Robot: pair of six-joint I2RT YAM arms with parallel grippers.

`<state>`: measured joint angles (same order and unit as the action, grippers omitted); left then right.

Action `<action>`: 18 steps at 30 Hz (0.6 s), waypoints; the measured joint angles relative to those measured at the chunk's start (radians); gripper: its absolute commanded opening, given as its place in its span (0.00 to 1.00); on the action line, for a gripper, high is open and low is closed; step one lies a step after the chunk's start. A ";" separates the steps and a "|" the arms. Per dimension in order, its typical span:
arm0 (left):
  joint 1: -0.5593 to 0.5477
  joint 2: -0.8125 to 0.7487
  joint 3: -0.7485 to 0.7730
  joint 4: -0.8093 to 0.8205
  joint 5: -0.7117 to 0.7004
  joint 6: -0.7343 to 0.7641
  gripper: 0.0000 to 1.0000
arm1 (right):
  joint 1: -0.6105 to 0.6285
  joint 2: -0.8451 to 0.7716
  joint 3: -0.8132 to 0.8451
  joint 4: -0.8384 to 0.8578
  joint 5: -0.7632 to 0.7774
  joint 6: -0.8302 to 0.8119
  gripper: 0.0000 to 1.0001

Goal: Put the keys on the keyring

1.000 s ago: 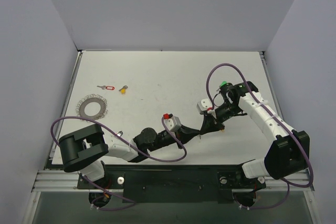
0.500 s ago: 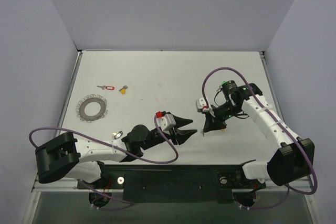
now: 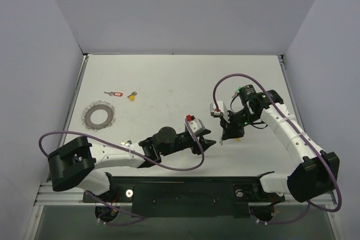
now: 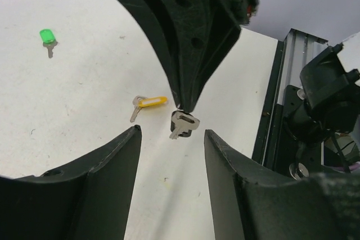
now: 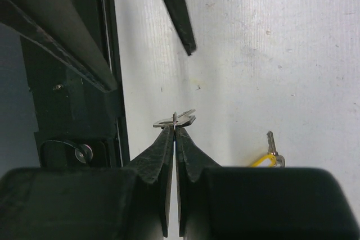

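Observation:
My right gripper is shut on a small silver key, pinching it at the very fingertips above the table. The left wrist view shows the same key hanging under the right gripper. My left gripper stands open just short of that key, with nothing between its fingers. From above, the left gripper and right gripper face each other a short gap apart. A yellow-tagged key lies beyond on the table, and a green key farther off. The keyring lies at the left, with a red key and a yellow key behind it.
A small metal piece lies by the left arm's forearm. The black rail along the table's near edge runs close to both grippers. The right arm's purple cable loops over the table.
My left gripper has opened. The right gripper keeps the key and has shifted slightly right.

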<state>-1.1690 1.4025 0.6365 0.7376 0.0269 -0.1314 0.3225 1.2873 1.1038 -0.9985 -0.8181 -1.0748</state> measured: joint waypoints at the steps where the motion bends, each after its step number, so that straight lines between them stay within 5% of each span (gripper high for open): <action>1: 0.006 0.016 0.004 0.011 0.003 -0.011 0.58 | 0.000 0.005 0.000 -0.001 0.000 0.000 0.00; 7: 0.088 0.111 -0.002 0.179 0.095 -0.080 0.42 | 0.000 0.017 0.000 -0.015 -0.001 -0.003 0.00; 18: 0.112 0.206 -0.012 0.382 0.280 -0.120 0.46 | -0.001 0.020 0.002 -0.042 -0.006 -0.027 0.00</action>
<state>-1.0569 1.6089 0.6243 1.1194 0.3065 -0.2516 0.3214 1.3075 1.1057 -1.0405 -0.8238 -1.1023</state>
